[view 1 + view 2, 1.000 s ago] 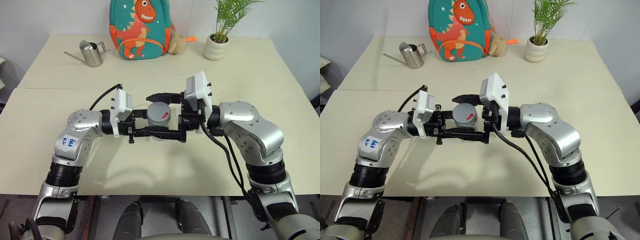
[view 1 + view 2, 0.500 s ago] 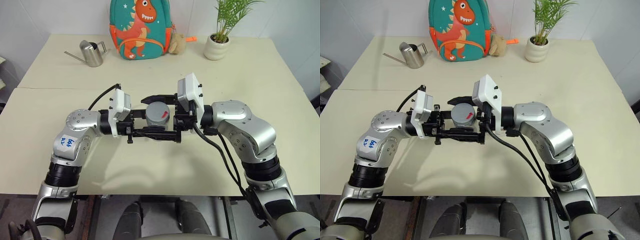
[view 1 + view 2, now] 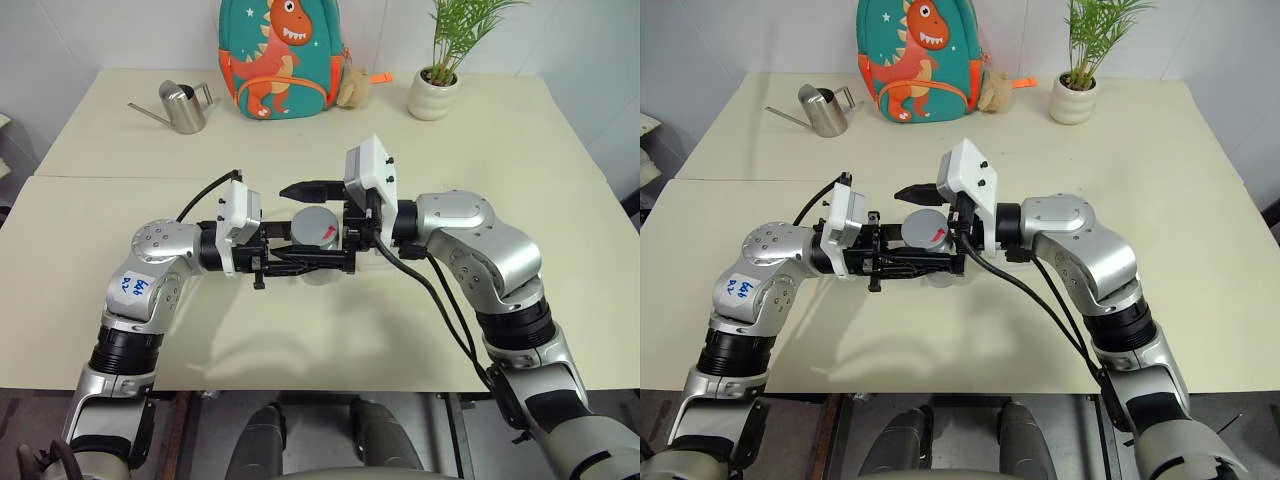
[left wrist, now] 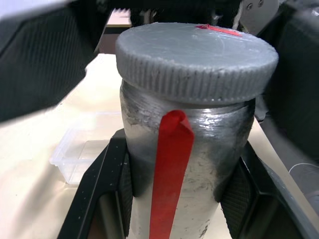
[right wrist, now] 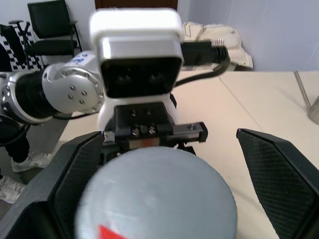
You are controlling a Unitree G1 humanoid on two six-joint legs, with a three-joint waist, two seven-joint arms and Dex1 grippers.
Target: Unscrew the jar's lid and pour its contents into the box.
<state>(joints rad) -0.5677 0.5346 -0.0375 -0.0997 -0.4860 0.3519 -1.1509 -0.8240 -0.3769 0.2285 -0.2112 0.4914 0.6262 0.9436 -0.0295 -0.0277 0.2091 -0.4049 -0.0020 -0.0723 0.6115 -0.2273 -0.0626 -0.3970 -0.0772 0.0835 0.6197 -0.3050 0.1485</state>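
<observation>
**A:** How much room is there around the work?

**B:** The pale cream tabletop [image 3: 560,200] is wide. Both arms meet over its middle, well in from the near edge. Along the far edge stand a steel watering can with a spout [image 3: 182,106], a teal backpack printed with an orange dinosaur [image 3: 283,58] and a white pot holding a green plant [image 3: 434,92], all well apart from the arms. To either side of the arms the surface is bare.

**A:** Where is the jar?

**B:** The small silvery cylinder of a jar with a red vertical stripe [image 4: 172,164] is held upright above the tabletop, between the two arms. Its round grey ribbed lid with a small red mark [image 4: 197,59] is on it.

**A:** And the fingers?

**B:** The left gripper [image 3: 300,262] points toward the right arm, its black fingers [image 4: 102,184] pinching the jar's body just under the lid. The right gripper [image 3: 310,225] faces it with its fingers [image 5: 279,169] spread wide, one on each side of the lid and apart from it.

**A:** The box?

**B:** The shallow clear plastic box with rounded corners [image 4: 82,154] lies on the tabletop beyond the jar, seen from the left wrist.
</observation>
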